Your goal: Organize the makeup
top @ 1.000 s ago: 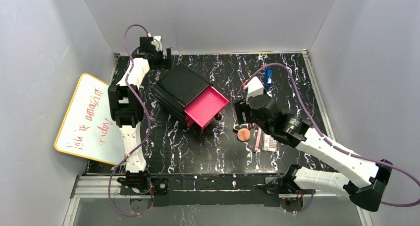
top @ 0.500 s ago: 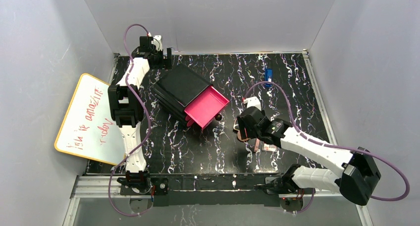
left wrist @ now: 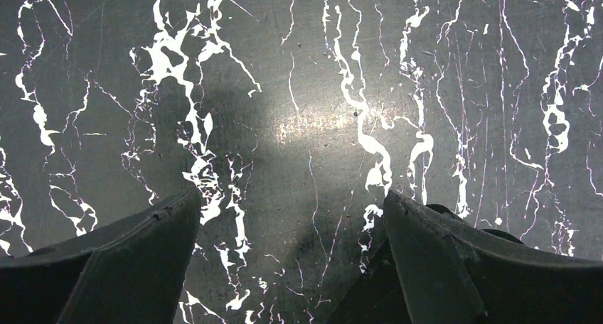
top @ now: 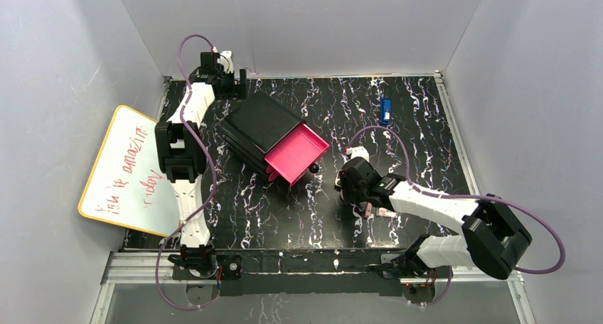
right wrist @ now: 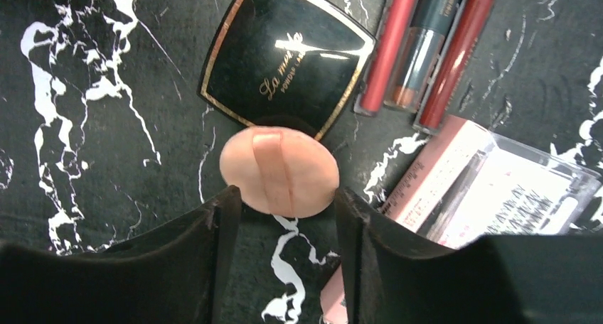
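Right wrist: right end effector (right wrist: pixel 284 196), brought down and narrowed around peach disc (right wrist: pixel 279 171), still spread; pickup judged imminent.

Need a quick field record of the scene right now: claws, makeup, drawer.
left claw: open, over bare tabletop, nothing between its jaws
right claw: open, straddling the peach disc; contact unclear
black compact: flat, just beyond the disc
lip sticks: three, side by side, beside the compact
palette: beside the sticks
pink drawer: pulled open, looks empty

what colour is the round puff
The round puff is peach; right wrist view shows it best.
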Robot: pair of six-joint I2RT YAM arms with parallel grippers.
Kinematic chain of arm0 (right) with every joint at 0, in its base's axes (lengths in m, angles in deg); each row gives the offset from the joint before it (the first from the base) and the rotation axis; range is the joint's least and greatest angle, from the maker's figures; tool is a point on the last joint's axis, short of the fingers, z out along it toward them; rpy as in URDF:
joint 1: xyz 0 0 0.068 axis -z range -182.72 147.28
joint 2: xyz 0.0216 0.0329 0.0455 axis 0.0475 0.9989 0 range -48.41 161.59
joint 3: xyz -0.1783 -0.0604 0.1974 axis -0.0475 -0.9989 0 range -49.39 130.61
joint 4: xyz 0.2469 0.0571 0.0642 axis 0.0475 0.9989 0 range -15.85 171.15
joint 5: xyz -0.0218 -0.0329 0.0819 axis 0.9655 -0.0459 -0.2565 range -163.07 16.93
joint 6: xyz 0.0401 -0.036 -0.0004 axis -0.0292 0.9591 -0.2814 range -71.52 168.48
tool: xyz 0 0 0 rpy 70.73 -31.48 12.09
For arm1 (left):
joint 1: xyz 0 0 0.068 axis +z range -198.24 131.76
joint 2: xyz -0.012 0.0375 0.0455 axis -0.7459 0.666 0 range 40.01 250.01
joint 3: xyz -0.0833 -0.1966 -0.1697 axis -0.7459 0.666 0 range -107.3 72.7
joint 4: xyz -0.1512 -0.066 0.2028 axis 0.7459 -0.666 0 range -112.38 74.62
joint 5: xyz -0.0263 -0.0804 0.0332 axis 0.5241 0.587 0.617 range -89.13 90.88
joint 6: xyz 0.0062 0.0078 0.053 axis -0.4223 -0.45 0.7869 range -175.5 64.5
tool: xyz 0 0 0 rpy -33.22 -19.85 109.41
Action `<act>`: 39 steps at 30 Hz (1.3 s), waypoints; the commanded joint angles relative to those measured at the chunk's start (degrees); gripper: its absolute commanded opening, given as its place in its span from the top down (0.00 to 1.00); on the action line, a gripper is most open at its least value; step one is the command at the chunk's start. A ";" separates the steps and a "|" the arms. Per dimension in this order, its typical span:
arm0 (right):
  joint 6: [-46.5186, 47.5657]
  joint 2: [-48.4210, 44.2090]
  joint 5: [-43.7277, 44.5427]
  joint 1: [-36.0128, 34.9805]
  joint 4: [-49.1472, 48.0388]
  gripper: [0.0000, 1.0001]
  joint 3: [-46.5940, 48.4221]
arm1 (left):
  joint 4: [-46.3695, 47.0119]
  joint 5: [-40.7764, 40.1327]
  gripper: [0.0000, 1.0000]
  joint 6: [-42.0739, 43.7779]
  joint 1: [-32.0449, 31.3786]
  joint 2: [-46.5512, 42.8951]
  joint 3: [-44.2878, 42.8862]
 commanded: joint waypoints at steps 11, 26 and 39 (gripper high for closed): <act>0.08 3.58 -1.55 1.41 -4.15 0.92 2.61 | -1.51 0.90 0.03 2.42 0.00 -0.55 -1.53; 4.27 -5.31 5.57 -1.84 18.38 0.99 26.80 | -1.71 2.06 0.03 1.81 0.04 -0.20 -1.89; 9.94 11.30 2.33 -3.30 6.30 0.98 39.41 | -1.71 2.62 0.03 1.54 -0.31 0.19 -1.61</act>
